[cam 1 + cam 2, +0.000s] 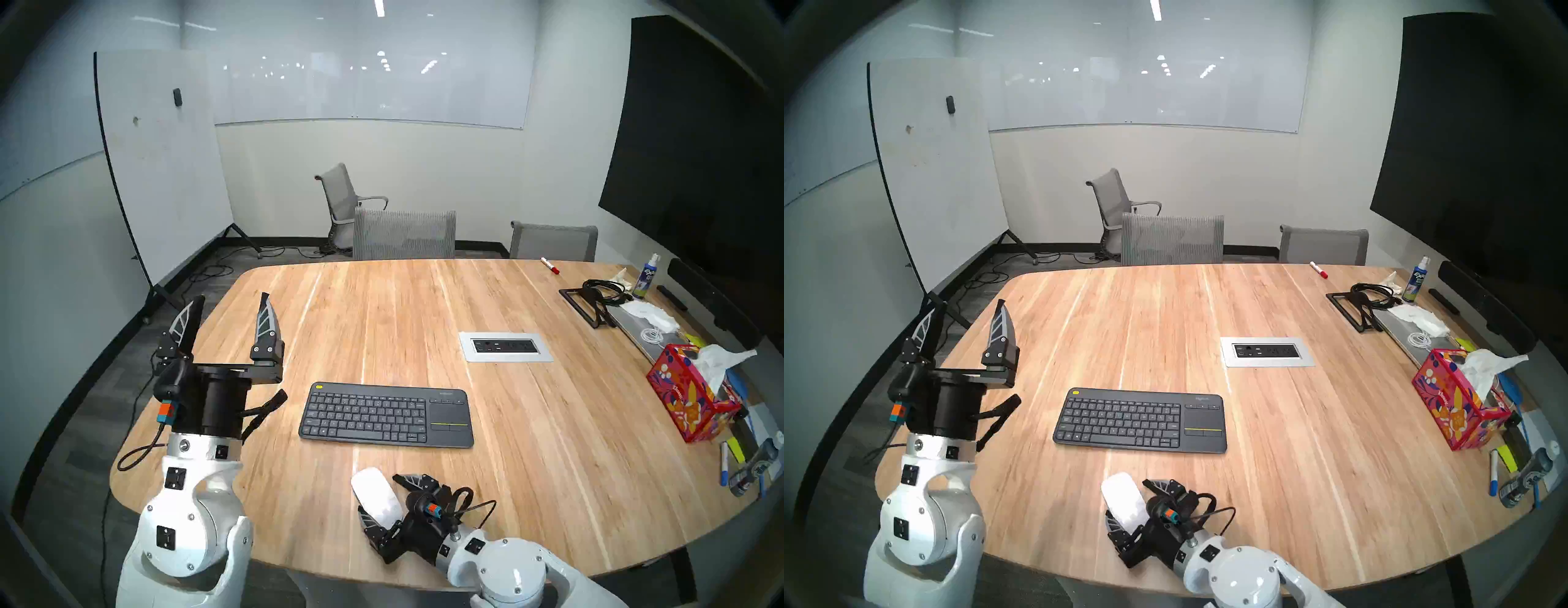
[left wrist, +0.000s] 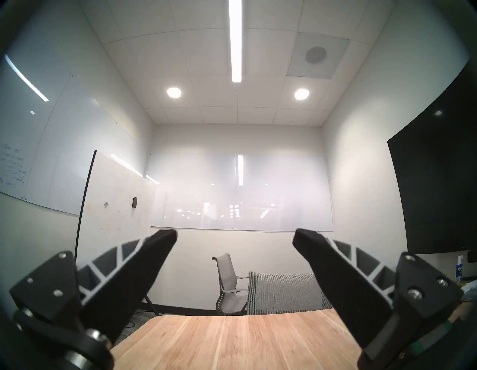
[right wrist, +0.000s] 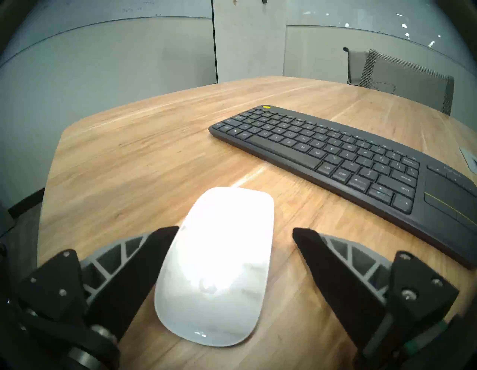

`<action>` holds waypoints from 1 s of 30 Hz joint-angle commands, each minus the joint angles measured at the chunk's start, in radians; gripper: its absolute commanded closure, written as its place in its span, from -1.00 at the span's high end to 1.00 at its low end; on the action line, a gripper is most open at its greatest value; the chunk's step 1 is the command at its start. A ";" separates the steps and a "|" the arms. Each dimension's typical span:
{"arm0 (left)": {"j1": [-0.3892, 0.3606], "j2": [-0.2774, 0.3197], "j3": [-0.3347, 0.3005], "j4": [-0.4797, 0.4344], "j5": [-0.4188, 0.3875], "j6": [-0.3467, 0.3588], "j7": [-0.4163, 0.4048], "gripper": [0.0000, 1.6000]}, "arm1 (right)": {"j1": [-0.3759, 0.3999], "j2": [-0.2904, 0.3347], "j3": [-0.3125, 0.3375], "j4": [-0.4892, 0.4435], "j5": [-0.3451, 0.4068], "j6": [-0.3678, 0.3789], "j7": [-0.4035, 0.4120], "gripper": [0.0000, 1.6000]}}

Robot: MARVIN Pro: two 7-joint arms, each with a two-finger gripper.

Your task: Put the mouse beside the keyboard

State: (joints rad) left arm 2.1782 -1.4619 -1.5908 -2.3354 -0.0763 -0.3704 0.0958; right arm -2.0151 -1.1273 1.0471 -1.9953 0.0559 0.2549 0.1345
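Right hand (image 3: pixel 235 233) spread open astride mouse (image 3: pixel 219 263), ungripped; mouse's long axis angles toward keyboard (image 3: pixel 343 157) on tabletop (image 3: pixel 129 160).

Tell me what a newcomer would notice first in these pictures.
The glossy white mouse lies near the table's front edge, between the open fingers of the right hand. Just beyond it sits the dark keyboard, mid-table. The left hand is raised open over the table's left edge, holding nothing.
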 commanded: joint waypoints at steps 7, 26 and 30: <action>-0.001 0.001 0.000 -0.018 0.000 -0.001 -0.001 1.00 | 0.003 -0.007 0.030 -0.044 0.033 0.038 0.010 1.00; -0.001 0.001 0.000 -0.018 0.000 -0.001 -0.001 1.00 | -0.013 -0.016 0.059 -0.053 0.046 0.023 0.008 -1.00; -0.001 0.001 0.000 -0.018 0.000 -0.001 -0.001 1.00 | -0.024 -0.004 0.065 -0.077 0.043 0.006 0.008 -1.00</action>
State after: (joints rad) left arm 2.1782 -1.4621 -1.5907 -2.3353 -0.0763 -0.3703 0.0958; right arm -2.0227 -1.1376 1.1068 -2.0186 0.1000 0.2999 0.1465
